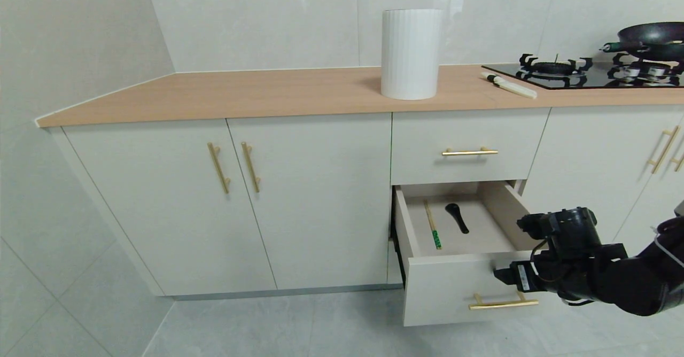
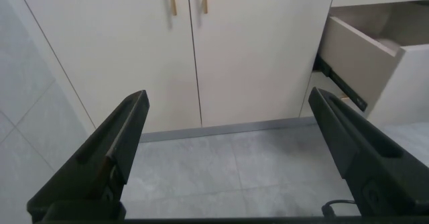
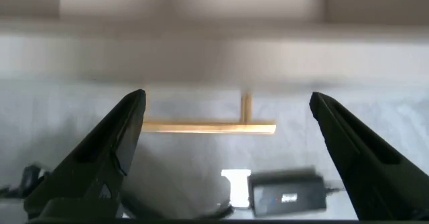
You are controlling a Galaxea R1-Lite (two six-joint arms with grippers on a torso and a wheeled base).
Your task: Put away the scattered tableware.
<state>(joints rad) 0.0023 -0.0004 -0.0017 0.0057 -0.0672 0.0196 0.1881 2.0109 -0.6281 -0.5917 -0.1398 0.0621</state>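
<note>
The lower drawer (image 1: 454, 285) stands pulled out, with a pair of chopsticks (image 1: 433, 224) and a black spoon (image 1: 457, 217) lying inside. A white-handled knife (image 1: 508, 85) lies on the wooden counter (image 1: 240, 92) beside the stove. My right gripper (image 1: 510, 250) is open at the right end of the drawer front, just above its gold handle (image 1: 503, 303). In the right wrist view that handle (image 3: 209, 126) shows between the spread fingers of the right gripper (image 3: 228, 100). My left gripper (image 2: 228, 100) hangs open and empty, well above the floor and facing the cabinet doors (image 2: 188, 43).
A tall white ribbed container (image 1: 410, 53) stands on the counter above the drawers. At the far right a gas stove (image 1: 588, 71) carries a dark pan (image 1: 652, 35). The upper drawer (image 1: 469, 146) is closed. The open drawer's side (image 2: 362, 49) juts out over the tiled floor.
</note>
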